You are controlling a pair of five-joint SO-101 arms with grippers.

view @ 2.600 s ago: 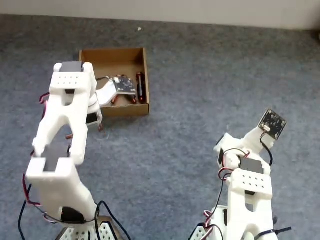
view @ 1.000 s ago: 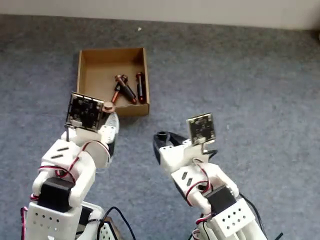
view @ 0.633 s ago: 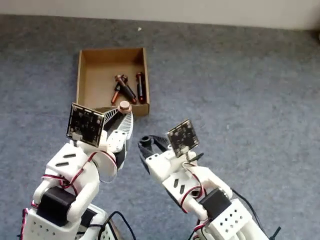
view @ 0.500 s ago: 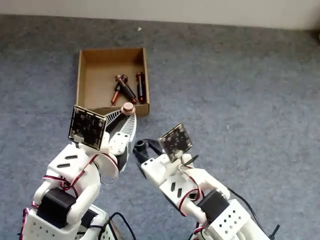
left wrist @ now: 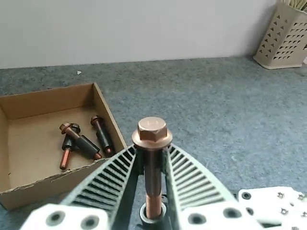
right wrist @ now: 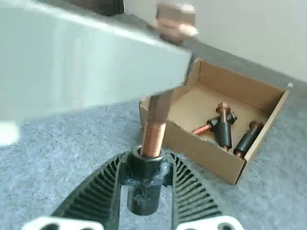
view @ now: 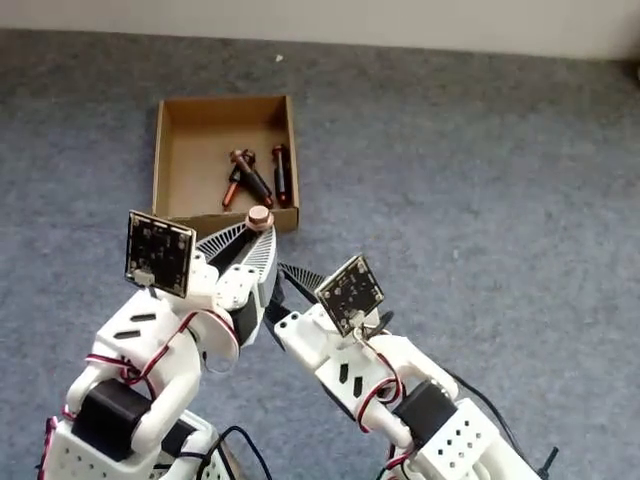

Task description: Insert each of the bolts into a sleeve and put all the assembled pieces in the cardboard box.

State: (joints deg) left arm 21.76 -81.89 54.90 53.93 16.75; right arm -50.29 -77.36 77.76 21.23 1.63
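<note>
My left gripper (left wrist: 152, 165) is shut on a copper bolt (left wrist: 151, 165), held upright with its hex head (view: 260, 218) on top. Directly below it my right gripper (right wrist: 145, 182) is shut on a black sleeve (right wrist: 144, 184), and the bolt's threaded tip (right wrist: 153, 139) sits in the sleeve's mouth. Both grippers meet just in front of the cardboard box (view: 163, 150) in the high view. Inside the box lie three assembled bolt-and-sleeve pieces (view: 256, 178), also seen in the left wrist view as dark sleeves with copper bolts (left wrist: 84, 141).
Grey carpet covers the whole floor. A beige perforated holder (left wrist: 284, 33) stands far off by the wall. Open carpet lies to the right of the box and arms.
The left arm drew back from the box holding the bolt upright. The right arm swung left with the sleeve and brought it under the bolt, whose tip now enters the sleeve.
</note>
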